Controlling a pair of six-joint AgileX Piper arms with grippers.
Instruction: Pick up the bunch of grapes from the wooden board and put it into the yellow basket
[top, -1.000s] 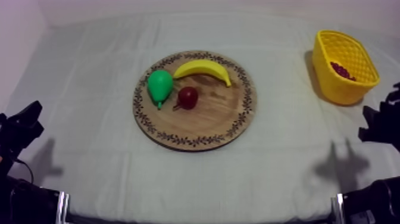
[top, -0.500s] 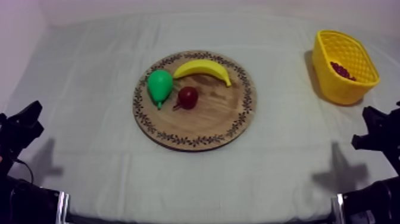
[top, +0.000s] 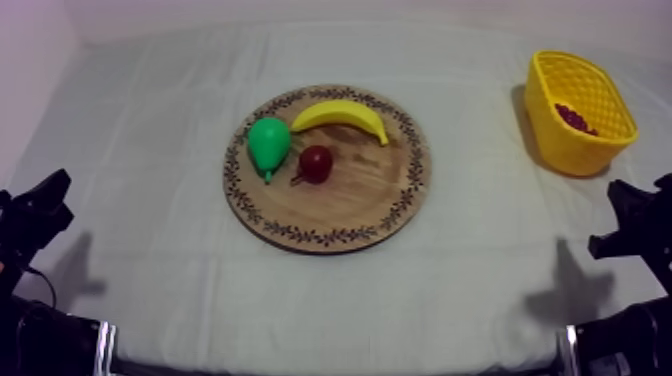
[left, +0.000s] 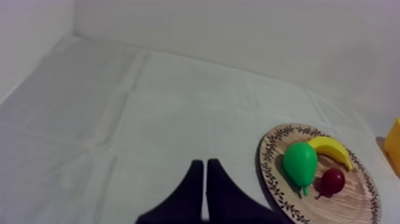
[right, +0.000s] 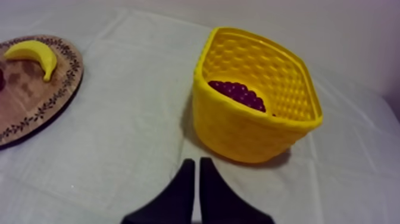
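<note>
The dark purple bunch of grapes lies inside the yellow basket at the far right of the table. The round wooden board in the middle carries a banana, a green pear and a small red fruit. My right gripper is shut on nothing, on the near side of the basket and apart from it. My left gripper is shut and empty, low at the left, well away from the board.
Grey-white cloth covers the table, with bare stretches left of the board and between the board and the basket. A pale wall rises behind the table's far edge.
My right gripper has closed but hardly moved. The left arm, the fruit and the basket have stayed put.
</note>
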